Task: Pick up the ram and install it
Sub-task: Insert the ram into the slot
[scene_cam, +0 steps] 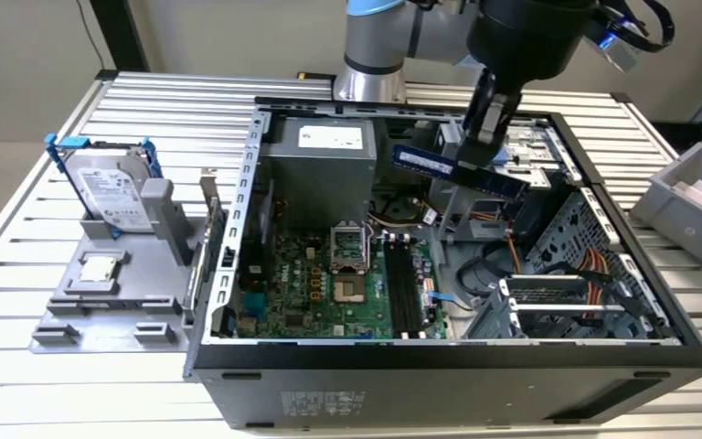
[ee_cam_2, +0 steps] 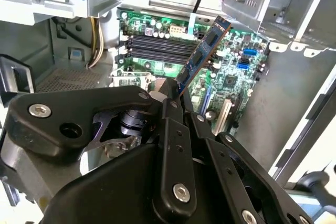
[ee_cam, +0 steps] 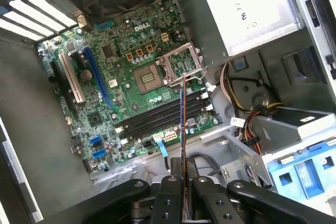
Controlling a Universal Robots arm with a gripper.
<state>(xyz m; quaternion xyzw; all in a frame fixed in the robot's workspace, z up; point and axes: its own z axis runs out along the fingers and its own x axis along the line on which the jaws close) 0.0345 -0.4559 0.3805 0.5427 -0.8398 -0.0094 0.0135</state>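
Exterior view: black gripper (scene_cam: 471, 154) clamps the ram (scene_cam: 424, 163), a long thin dark circuit-board stick, holding it tilted above the open grey computer case (scene_cam: 449, 384), clear of the green motherboard's (scene_cam: 314, 283) long black slots (scene_cam: 402, 293).

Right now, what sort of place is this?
Probably a lab bench for robotic PC assembly: an open case sits on a slatted table, a hard drive stands in a jig beside it, and the pincer holds the ram.
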